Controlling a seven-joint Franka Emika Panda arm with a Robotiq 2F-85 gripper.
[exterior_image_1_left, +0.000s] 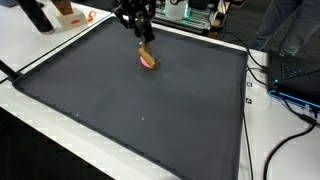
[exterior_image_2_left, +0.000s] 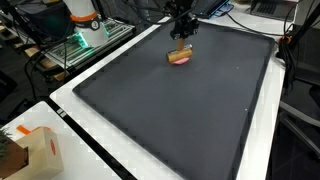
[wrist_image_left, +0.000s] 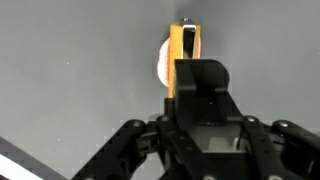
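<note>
The end effector (exterior_image_1_left: 143, 40) is being held low over the far part of a dark mat (exterior_image_1_left: 150, 115), and a small orange object (exterior_image_1_left: 147, 58) is being shown directly beneath it. In the first exterior view the object is being seen tilted. Its lower end is lying on or very close to the mat, and its tan upper end is reaching up to the end effector (exterior_image_2_left: 181, 40). From these views it cannot be told whether the lower end is touching the mat.

In the wrist view the dark fingers are being shown about half open in the middle of the picture. The yellow-orange object (wrist_image_left: 183, 50) is standing out just beyond them, and a pale rounded part is being seen at its side. The object is being grasped by the end effector.

The mat is being carried by a white bench (exterior_image_1_left: 35, 115), whose bare margin is being seen around the mat's edges. A cardboard box (exterior_image_2_left: 30, 150) is being shown on a separate white table beside the bench in an exterior view, well apart from the object. Black cables (exterior_image_1_left: 285, 125) are being shown lying on the bench just beside one edge of the mat.
</note>
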